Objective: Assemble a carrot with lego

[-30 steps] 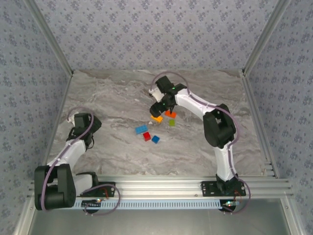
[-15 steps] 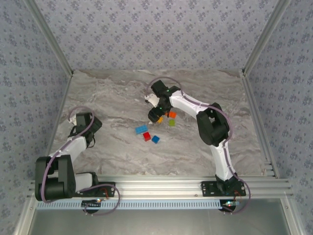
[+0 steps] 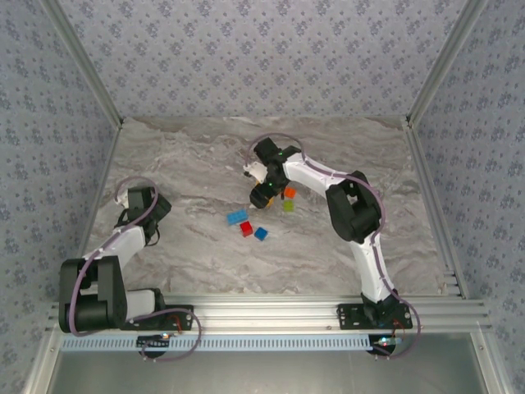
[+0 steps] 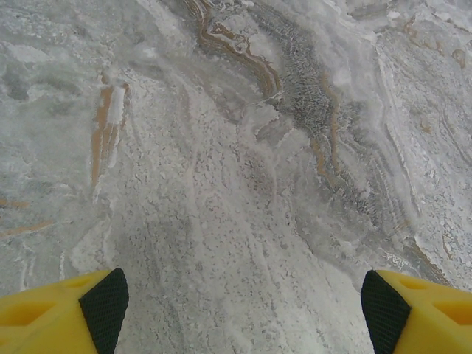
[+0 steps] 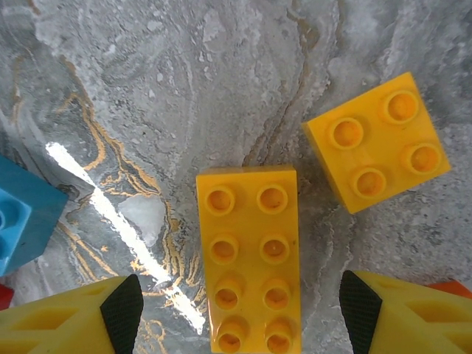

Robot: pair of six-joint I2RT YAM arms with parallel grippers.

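Observation:
The lego lies loose on the marble table (image 3: 189, 164), and no joined carrot is in view. In the right wrist view a long yellow eight-stud brick (image 5: 251, 258) lies flat between the fingertips of my right gripper (image 5: 242, 310). That gripper is open, with a gap on both sides of the brick. A square yellow brick (image 5: 376, 151) sits just beyond it to the right, and a blue brick (image 5: 22, 214) lies at the left edge. From above, my right gripper (image 3: 264, 194) hangs over the brick cluster. My left gripper (image 4: 243, 310) is open over bare marble at the table's left (image 3: 139, 201).
From above, a blue brick (image 3: 237, 217), a red brick (image 3: 246, 229) and a second blue brick (image 3: 261, 234) lie left of and nearer than the right gripper. An orange-red brick (image 3: 289, 192) and a green brick (image 3: 288, 205) lie to its right. Patterned walls enclose the table.
My right arm has swung a little to the left and come down over the long yellow brick, its jaws narrowing slightly. The left arm has stayed put.

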